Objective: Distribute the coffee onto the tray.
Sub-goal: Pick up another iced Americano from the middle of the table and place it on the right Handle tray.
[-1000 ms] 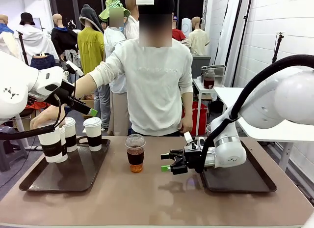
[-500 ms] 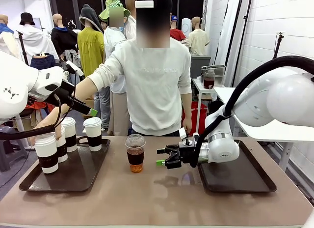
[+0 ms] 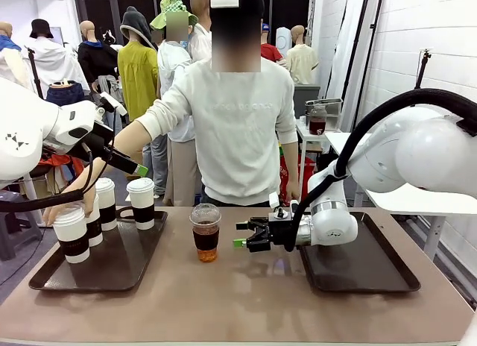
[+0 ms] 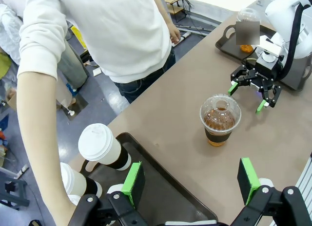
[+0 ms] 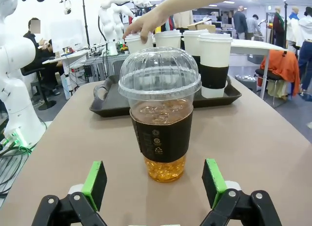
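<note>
Shared table (image 3: 223, 309), seen across to the person (image 3: 238, 122). The left tray (image 3: 45, 275) carries four white paper cups (image 3: 141, 203) with white lids and dark sleeves. The right tray (image 3: 373, 275) lies under my right arm, and what looks like a second domed cup (image 4: 247, 15) stands at its far side.

Change over the last second: the person's hand (image 3: 61, 200) has lowered the paper cup nearest me onto the left tray and holds it at the lid, while my right arm has slid off the right tray toward the table's middle. Consequence, as I judge it: the paper cups are placed, and the lone cup between the trays is mine to collect next.

That clear plastic cup (image 3: 206, 233) stands upright on bare table between the trays. It has a domed lid and a dark sleeve round its middle, with amber-brown coffee and what looks like ice inside.

My right gripper (image 3: 238, 236) is level with it and just beside it, jaws spread wide. The cup lies ahead of each green pad (image 5: 95, 184), not yet between them.

My left gripper (image 4: 190, 177) hangs above the left tray's edge, jaws likewise spread and empty.
</note>
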Robot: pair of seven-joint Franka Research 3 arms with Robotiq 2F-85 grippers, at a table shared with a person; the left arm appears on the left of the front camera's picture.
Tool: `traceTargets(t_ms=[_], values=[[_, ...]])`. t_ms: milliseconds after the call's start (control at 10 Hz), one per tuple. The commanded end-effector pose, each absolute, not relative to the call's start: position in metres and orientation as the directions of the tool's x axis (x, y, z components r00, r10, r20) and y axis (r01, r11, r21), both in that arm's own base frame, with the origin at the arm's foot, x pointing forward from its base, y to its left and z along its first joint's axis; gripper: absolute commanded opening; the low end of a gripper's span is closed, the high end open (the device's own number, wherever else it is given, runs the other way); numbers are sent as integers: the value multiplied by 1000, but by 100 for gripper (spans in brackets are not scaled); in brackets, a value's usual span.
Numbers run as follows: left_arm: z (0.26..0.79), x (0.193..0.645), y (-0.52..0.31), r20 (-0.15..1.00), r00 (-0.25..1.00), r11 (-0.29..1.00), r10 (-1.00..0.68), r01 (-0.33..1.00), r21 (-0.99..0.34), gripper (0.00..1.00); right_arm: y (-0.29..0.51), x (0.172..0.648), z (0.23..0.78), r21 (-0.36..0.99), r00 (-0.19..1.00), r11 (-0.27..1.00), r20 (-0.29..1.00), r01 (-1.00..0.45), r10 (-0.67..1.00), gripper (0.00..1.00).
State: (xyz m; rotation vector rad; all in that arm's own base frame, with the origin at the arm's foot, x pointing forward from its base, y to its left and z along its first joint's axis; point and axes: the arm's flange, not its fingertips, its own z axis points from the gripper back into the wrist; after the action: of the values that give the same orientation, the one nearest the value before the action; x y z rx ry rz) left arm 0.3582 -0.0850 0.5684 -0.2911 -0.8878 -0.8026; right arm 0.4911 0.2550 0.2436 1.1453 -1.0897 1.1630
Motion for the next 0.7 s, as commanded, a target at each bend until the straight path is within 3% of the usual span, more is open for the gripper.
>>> traceTargets(t_ms=[0,600], values=[[568,357,-84,780,375,677,-502,732,84,100,254,489,245,83,87,42,991,-996,104,100],[568,357,-84,780,375,677,-502,732,84,100,271,490,241,84,90,61,990,-995,105,100]])
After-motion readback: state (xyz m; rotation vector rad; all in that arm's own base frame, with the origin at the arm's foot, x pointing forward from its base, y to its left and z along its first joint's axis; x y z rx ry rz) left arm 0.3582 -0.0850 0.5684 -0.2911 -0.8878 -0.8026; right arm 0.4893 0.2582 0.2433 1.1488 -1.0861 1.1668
